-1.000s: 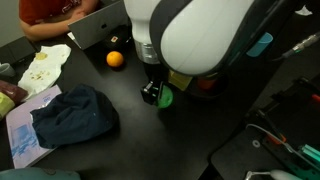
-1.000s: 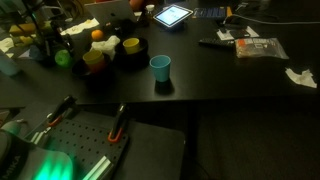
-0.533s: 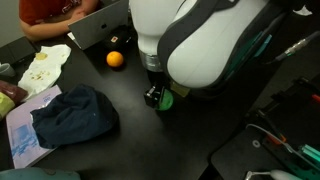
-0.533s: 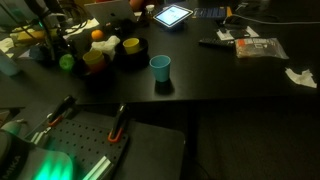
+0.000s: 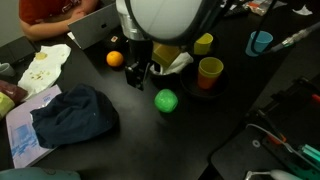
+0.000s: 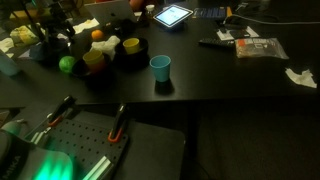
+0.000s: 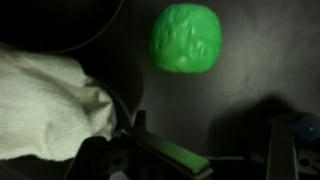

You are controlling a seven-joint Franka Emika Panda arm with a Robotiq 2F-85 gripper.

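Note:
A green ball (image 5: 166,100) lies free on the black table, also seen as the green ball (image 6: 67,64) and the green ball (image 7: 186,38). My gripper (image 5: 137,74) hangs open just beside and above it, with nothing between the fingers. In the wrist view the gripper (image 7: 205,150) shows two dark fingers (image 7: 135,125) set wide apart, and the ball lies beyond their tips, apart from them. A crumpled white cloth (image 7: 45,100) sits close on one side of the gripper.
An orange (image 5: 115,59), two yellow cups (image 5: 210,72), a blue cup (image 5: 262,42) and a black bowl (image 6: 133,50) stand around. A dark blue cloth (image 5: 72,115) and papers (image 5: 45,65) lie nearby. A person (image 5: 55,15) sits at the table edge.
The gripper has opened and let go of the green ball, then lifted and drawn back from it. The ball now rests on the table alone.

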